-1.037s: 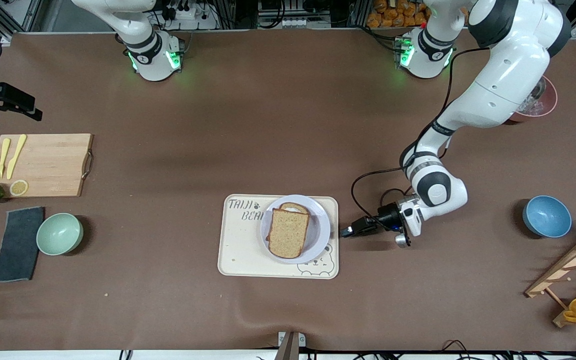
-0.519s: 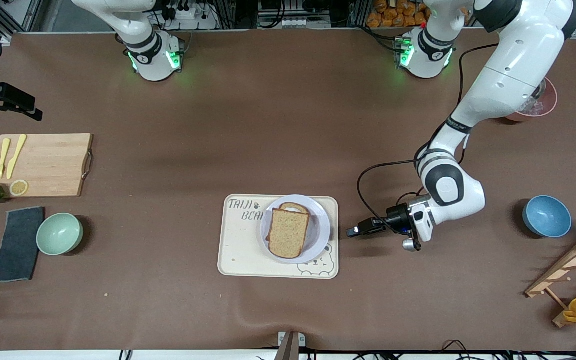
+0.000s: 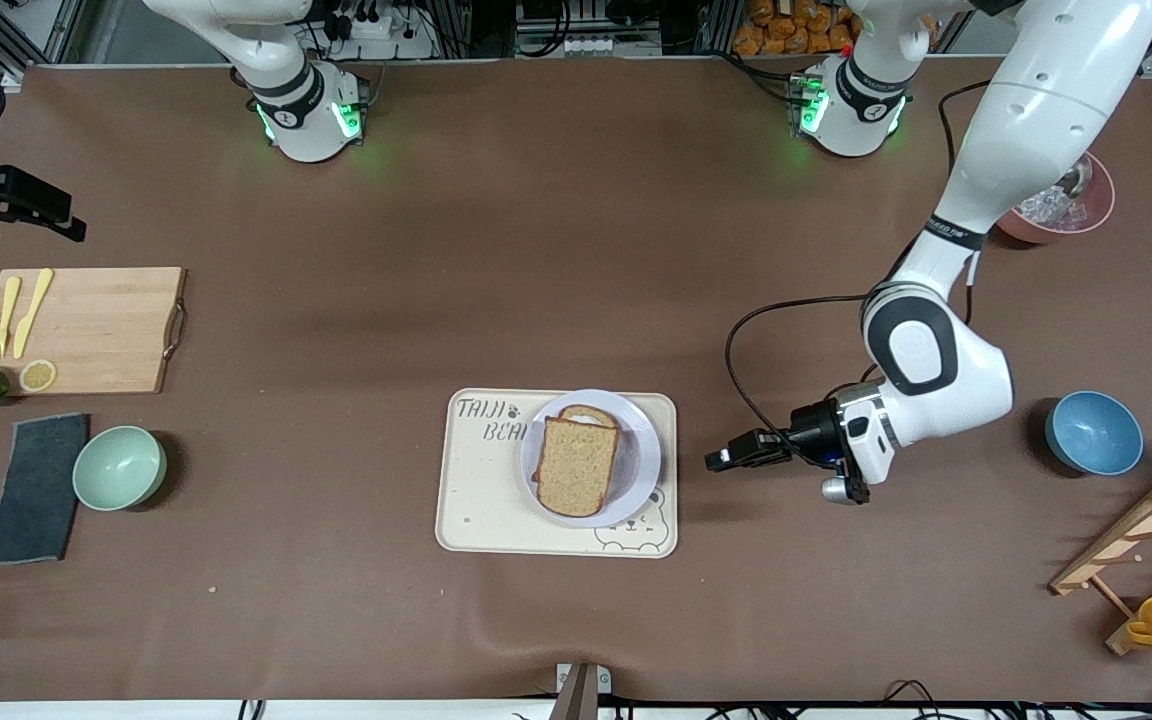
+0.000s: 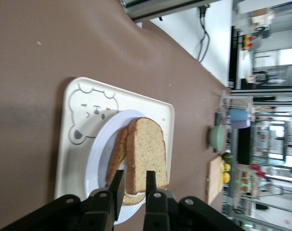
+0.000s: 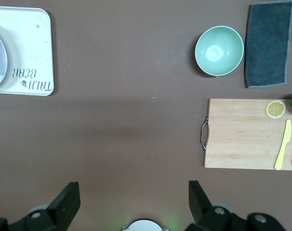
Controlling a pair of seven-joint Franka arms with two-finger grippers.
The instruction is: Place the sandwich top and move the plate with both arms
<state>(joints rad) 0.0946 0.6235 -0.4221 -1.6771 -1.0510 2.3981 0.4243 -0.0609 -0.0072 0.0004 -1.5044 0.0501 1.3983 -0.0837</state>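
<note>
The sandwich top, a brown bread slice, lies on another slice on the pale round plate. The plate sits on a cream bear-print tray. My left gripper hovers over the bare table beside the tray, toward the left arm's end, pointing at the plate. In the left wrist view its fingers stand a little apart with nothing between them, and the sandwich top and plate show past them. My right gripper is wide open and empty, high over bare table; the front view shows it near the left edge.
A blue bowl, a pink bowl and a wooden rack stand at the left arm's end. A green bowl, a dark cloth and a cutting board with cutlery lie at the right arm's end.
My left arm has risen beside the tray, its fingers unchanged. The bread, plate and right arm have not moved.
</note>
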